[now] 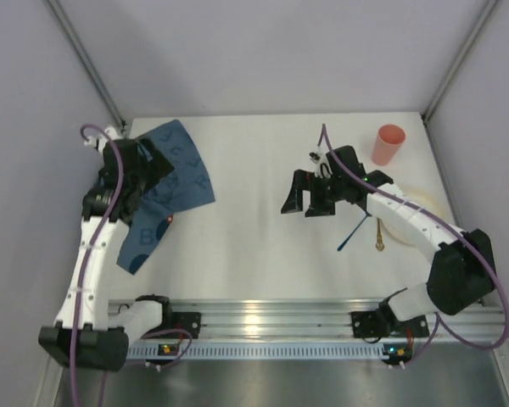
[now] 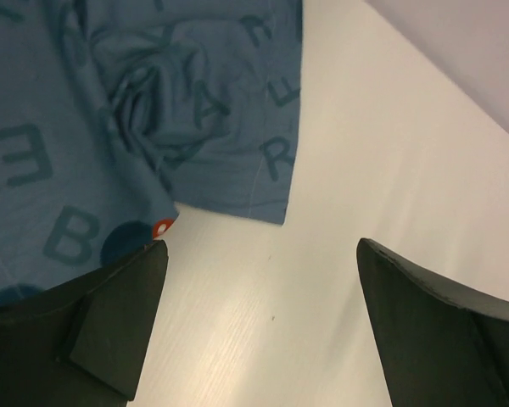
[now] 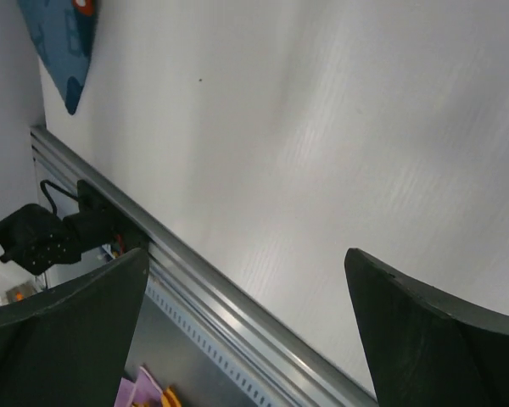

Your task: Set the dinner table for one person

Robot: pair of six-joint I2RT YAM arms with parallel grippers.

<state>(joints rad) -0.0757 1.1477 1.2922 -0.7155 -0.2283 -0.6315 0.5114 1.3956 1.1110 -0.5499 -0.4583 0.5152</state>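
The white dinner table (image 1: 254, 254) is edged by a silver rail (image 1: 271, 315) at the front. A crumpled dark blue lettered placemat (image 1: 180, 174) lies at the left. My left gripper (image 1: 159, 178) is open and empty, over the placemat's right part; in the left wrist view (image 2: 261, 254) bare table (image 2: 365, 170) shows between the jaws, with the placemat (image 2: 153, 110) beyond. My right gripper (image 1: 307, 203) is open and empty above the table's middle; it also shows in the right wrist view (image 3: 246, 259). A pink cup (image 1: 388, 144), a cream plate (image 1: 417, 219), a blue-handled utensil (image 1: 354, 233) and a gold utensil (image 1: 378, 237) are at the right.
Grey walls close in the back and sides. The right arm crosses over part of the plate. In the right wrist view the front rail (image 3: 204, 280), the placemat's corner (image 3: 64, 42) and the left arm's base (image 3: 42, 237) show.
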